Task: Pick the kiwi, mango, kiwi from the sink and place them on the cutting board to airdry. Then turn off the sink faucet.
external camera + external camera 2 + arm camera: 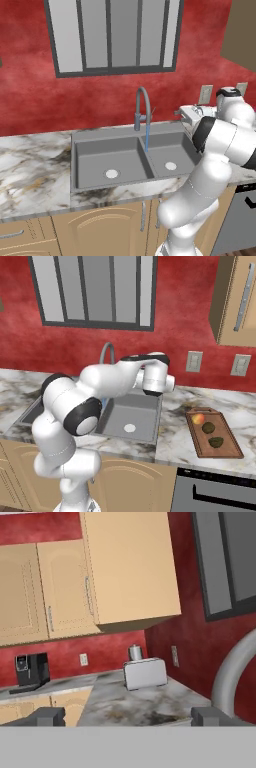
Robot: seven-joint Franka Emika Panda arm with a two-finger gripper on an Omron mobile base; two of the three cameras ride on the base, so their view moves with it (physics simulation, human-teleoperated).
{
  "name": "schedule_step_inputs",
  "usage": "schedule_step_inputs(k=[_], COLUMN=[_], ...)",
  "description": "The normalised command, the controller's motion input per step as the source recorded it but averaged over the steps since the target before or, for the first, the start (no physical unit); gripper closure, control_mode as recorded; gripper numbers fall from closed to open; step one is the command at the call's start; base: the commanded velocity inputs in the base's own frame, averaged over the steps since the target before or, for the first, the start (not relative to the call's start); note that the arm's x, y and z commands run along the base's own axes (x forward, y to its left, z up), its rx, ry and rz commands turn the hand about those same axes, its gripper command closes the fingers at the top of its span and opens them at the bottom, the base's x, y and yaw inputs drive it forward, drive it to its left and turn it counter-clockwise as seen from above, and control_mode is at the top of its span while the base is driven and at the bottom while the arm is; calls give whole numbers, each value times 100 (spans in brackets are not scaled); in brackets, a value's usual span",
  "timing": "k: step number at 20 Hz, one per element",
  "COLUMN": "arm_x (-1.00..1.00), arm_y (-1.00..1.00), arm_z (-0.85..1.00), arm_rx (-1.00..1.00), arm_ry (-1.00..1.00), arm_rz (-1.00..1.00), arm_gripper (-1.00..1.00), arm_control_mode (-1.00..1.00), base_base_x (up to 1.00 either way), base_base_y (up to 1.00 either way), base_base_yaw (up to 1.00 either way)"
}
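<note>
In the left base view the marble worktop (30, 165) runs across the picture, with the grey double-basin sink (127, 137) set into it near the centre. Both basins hold only their white drain discs. The sink faucet (143, 107) rises at the sink's 12 o'clock edge, and a thin blue stream of water (146, 137) falls from its arched spout onto the divider between the basins. At 3 o'clock from the faucet, the white arm reaches up with its hand level with the spout.

In the right base view the cutting board (225, 448) lies on the worktop at 3 o'clock from the sink, well apart from it. On the board sit the mango (198, 418) at the far end and the two kiwis (208, 427) (216, 442) just nearer, in a row, none touching another.

In the hand view the end effector (127, 716) is released, its two dark finger tips standing wide apart with nothing between them. The grey faucet arch curves past at 3 o'clock. A toaster (145, 673) stands on the far worktop, a coffee machine (31, 671) at 9 o'clock.
</note>
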Motion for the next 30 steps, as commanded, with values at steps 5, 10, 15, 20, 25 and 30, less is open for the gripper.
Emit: schedule_step_inputs(k=[5, 10, 15, 20, 25, 30], arm_x=[8, 12, 14, 18, 22, 26], arm_y=[-1, 0, 0, 0, 1, 3], arm_z=[-3, -6, -8, -8, -2, 0], arm_rx=[0, 0, 0, 0, 0, 1], arm_ry=[0, 0, 0, 0, 0, 0], arm_rz=[-4, -4, -5, -4, -2, 0], arm_gripper=[-100, -100, -100, -100, -100, -100], arm_control_mode=[-100, -100, -100, -100, -100, -100], base_base_x=[0, 0, 0, 0, 0, 0], base_base_y=[0, 0, 0, 0, 0, 0], base_base_yaw=[0, 0, 0, 0, 0, 0])
